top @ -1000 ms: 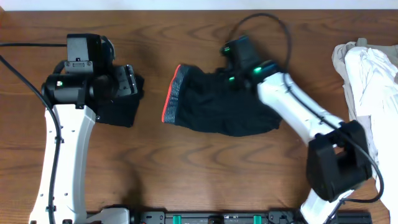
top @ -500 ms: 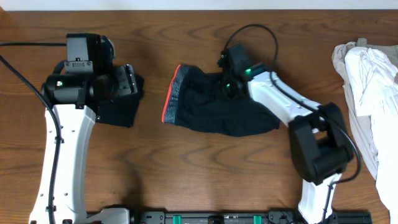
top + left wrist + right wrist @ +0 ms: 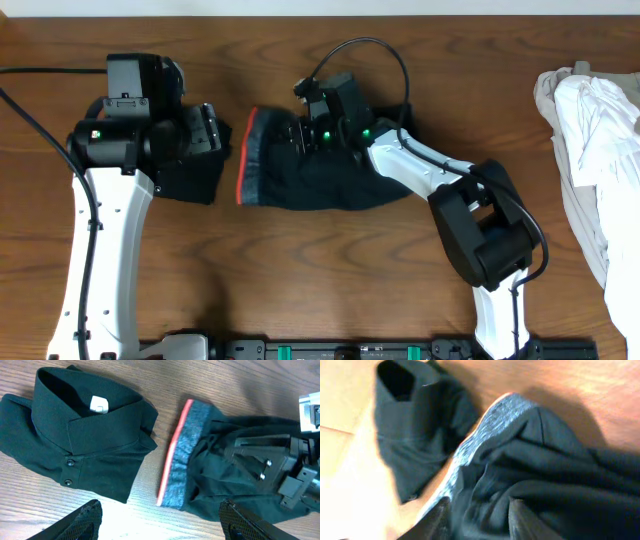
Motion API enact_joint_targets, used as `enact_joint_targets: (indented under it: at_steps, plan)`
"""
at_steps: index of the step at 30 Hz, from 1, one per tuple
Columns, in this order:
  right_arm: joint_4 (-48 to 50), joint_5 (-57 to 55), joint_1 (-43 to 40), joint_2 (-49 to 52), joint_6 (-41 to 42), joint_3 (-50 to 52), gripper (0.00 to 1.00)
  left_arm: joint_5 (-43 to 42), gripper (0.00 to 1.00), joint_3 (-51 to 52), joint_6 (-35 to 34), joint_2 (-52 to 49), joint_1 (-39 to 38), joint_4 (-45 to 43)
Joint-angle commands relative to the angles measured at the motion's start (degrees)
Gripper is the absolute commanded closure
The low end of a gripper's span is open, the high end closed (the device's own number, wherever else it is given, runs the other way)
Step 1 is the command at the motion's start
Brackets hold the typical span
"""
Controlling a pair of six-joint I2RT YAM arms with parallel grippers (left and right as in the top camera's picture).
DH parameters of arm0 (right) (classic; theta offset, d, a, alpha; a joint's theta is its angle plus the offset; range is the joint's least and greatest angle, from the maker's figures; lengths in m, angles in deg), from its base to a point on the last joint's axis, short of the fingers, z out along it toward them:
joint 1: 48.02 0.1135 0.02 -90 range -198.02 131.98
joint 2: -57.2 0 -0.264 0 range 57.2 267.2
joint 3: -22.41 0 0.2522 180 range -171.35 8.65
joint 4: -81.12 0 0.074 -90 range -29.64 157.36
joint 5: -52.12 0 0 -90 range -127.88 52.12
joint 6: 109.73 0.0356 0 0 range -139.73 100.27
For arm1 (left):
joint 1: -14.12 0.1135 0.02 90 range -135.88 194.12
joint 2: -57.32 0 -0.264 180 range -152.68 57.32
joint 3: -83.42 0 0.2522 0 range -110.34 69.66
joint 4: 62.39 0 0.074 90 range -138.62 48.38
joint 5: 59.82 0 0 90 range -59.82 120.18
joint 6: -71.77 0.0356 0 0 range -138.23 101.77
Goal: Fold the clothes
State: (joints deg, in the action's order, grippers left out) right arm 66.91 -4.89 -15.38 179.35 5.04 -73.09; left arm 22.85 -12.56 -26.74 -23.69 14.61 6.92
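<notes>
Right end effector [image 3: 303, 135]: fingers part-way apart, set down on the dark navy-black soft trousers [image 3: 320, 180] just behind their grey, orange-red-edged waistband [image 3: 245, 160]. In the right wrist view cloth lies under and between the fingers [image 3: 442, 519] with no pinched fold showing, so it reads as open, holding nothing.

Left end effector [image 3: 162, 522]: wide open and empty, hanging over the strip of brown wooden counter [image 3: 330, 260] beside the waistband.

Key geometry: the trousers are a bunched bundle. Their long axis runs across the counter from the waistband, at the left-arm end, toward the right arm's side. The leg end is partly hidden under the right arm.

Both end effectors are near the waistband. The right is on the cloth just behind it and the left is just off its outer edge.

Judgement: a flatten or fold would start at the waistband, and the left arm has the clearer approach.

The folded black collared shirt [image 3: 90, 435] lies just beside the waistband, opposite the trouser body, so a snag is possible. The white and beige garment pile [image 3: 590, 130] is well apart from the waistband, past the leg end.
</notes>
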Motion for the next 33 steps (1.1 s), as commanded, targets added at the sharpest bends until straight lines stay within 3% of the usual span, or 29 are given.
enact_joint_targets:
  at_steps: [1, 7, 17, 18, 19, 23, 26, 33]
  plan:
    - [-1.68, 6.43, -2.05, -3.87, 0.0, -0.87, 0.49, -0.13, 0.23, 0.57, 1.01, -0.5, 0.09, 0.09]
    - [-8.9, 6.25, -8.98, -9.44, -0.94, -0.85, 0.43, -3.43, 0.23, 1.53, 0.79, -2.99, 0.07, 1.64]
    - [-32.85, -0.66, -21.49, -13.92, -7.78, -0.85, 0.38, -14.73, 0.23, 2.21, -3.63, -16.41, -0.68, 4.0]
    - [-35.3, -0.7, -22.51, -13.9, -9.03, -0.85, 0.38, -14.73, 0.22, 2.38, -4.15, -18.45, -1.03, 3.8]
    - [-36.89, -0.9, -23.19, -13.9, -10.21, -0.85, 0.38, -14.73, 0.14, 2.45, -5.05, -20.28, -1.31, 3.52]
    - [-41.77, -2.16, -25.35, -13.92, -13.2, -0.85, 0.37, -14.75, 0.14, 2.45, -5.75, -27.56, -2.38, -0.48]
    - [-43.45, -2.21, -25.81, -13.92, -15.56, -0.85, 0.37, -14.45, 0.01, 2.45, -5.73, -30.97, -2.45, -5.16]
    - [-45.53, -6.51, -25.88, -13.92, -15.89, -0.85, 0.37, -14.78, 0.02, 2.45, -4.98, -36.06, -3.78, -13.16]
